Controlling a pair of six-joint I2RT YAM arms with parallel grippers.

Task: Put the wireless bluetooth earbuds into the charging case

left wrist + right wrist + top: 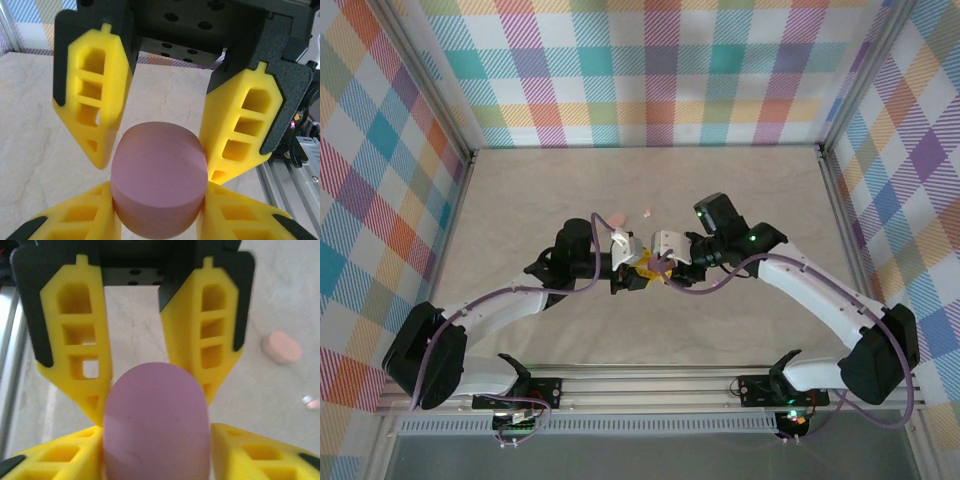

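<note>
The left end effector (157, 200) is closed on the purple case (159, 165), and the right end effector is opening to let go of it, at the centre of the top view. One pale pink earbud (310, 401) lies loose on the tabletop (250, 300) at the right edge of the right wrist view, below the salmon-pink case (281, 347). The insertion seems not yet begun.

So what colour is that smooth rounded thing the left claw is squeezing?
Dusty purple: the rounded case shows clearest in the right wrist view.
</note>
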